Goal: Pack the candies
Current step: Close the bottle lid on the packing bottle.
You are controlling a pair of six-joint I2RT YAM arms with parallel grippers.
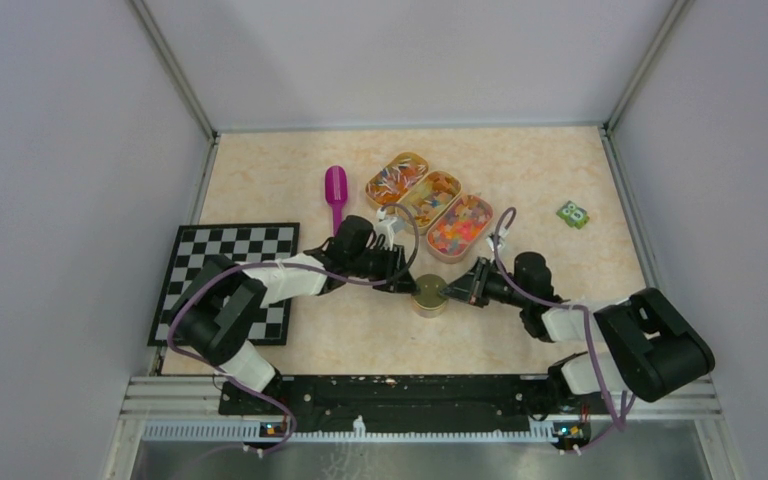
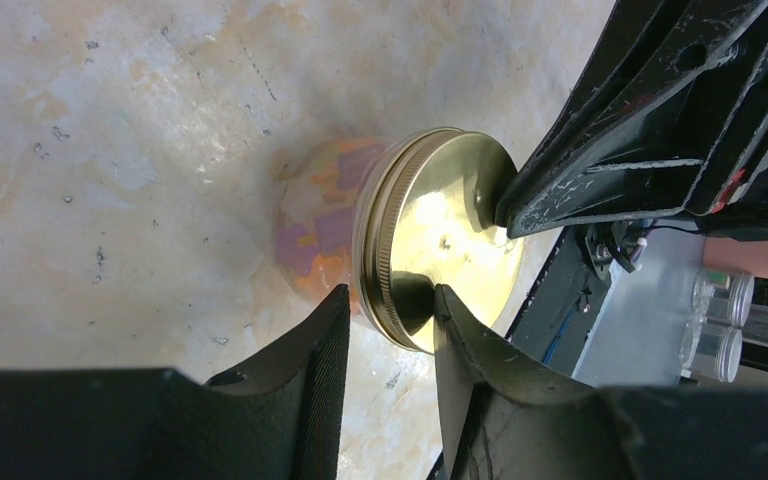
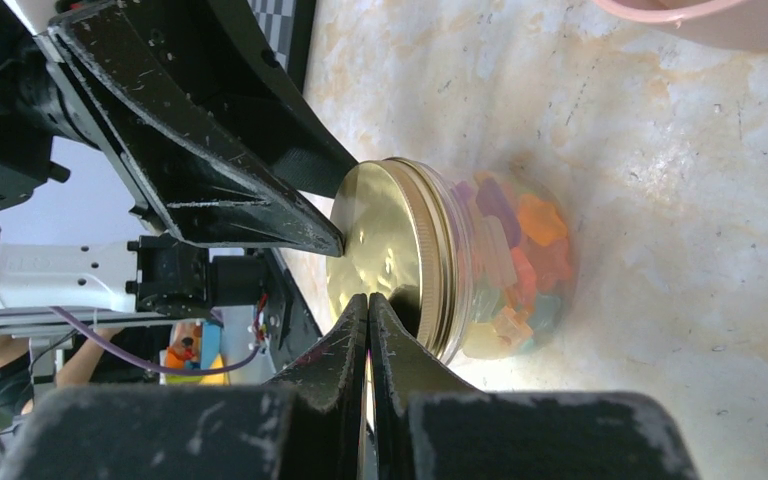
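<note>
A small glass jar (image 1: 428, 298) with a gold lid (image 2: 450, 220) stands mid-table, and mixed candies (image 3: 520, 260) show through its glass. More candies fill three trays (image 1: 430, 195) behind it. My left gripper (image 1: 407, 285) comes in from the left. In the left wrist view it (image 2: 390, 305) pinches the lid's rim, one finger on top and one beside the glass. My right gripper (image 1: 448, 293) is shut and empty. Its tips (image 3: 368, 298) rest on the lid's top near the right edge.
A purple scoop (image 1: 336, 190) lies left of the trays. A checkerboard mat (image 1: 230, 270) lies at the left under my left arm. A small green object (image 1: 573, 214) sits at the far right. A pink tray's rim (image 3: 700, 20) is close behind the jar.
</note>
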